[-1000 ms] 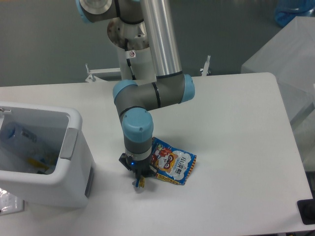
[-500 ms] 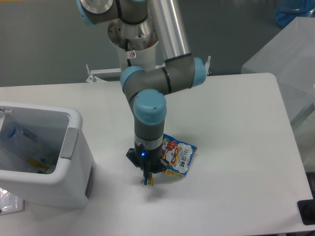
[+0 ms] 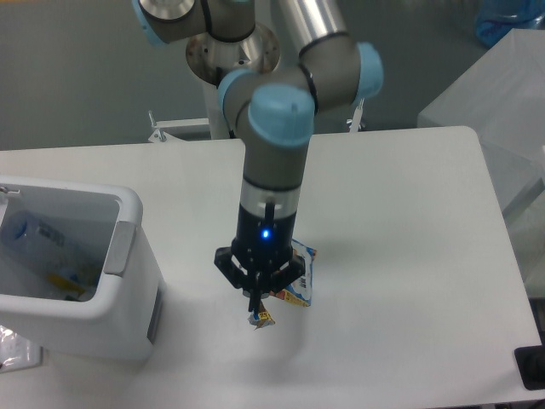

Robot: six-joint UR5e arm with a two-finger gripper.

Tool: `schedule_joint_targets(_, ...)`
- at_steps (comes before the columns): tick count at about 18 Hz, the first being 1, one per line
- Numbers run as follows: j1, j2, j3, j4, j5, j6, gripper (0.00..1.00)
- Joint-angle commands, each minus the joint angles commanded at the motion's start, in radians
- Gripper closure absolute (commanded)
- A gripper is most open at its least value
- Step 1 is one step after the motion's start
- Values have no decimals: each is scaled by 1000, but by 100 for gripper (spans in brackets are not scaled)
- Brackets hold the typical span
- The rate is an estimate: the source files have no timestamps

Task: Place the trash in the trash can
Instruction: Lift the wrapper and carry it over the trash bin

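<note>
The claw (image 3: 256,304) points down at a slant over the table (image 3: 409,256), its two fingers pinched on the snack packet (image 3: 295,277), which hangs from them tilted, most of it showing just to the right of the fingers and a small crumpled corner poking out below the tips. A blue light glows on the wrist directly above the claw, and the grey arm with its pale blue joint caps rises up and back from there. Well off to the left of the claw stands the white trash can (image 3: 128,281), open at the top, with a clear bottle (image 3: 21,234) and a bit of yellow wrapper (image 3: 64,281) lying inside it.
</note>
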Motion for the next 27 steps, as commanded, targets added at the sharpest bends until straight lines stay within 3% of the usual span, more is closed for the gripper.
schedule_joint_targets(7,-26,75,112,5,-35,-215,100)
schedule_joint_targets(10,-58,107,112,6,-32,-371,97)
schedule_joint_targets(17,-196,164,105,6,-37,-385,97)
schedule_joint_targets(20,-267,157,103,6,-37,-385,97)
schedule_joint_targets(27,-356,124,91,6,-37,-384,97)
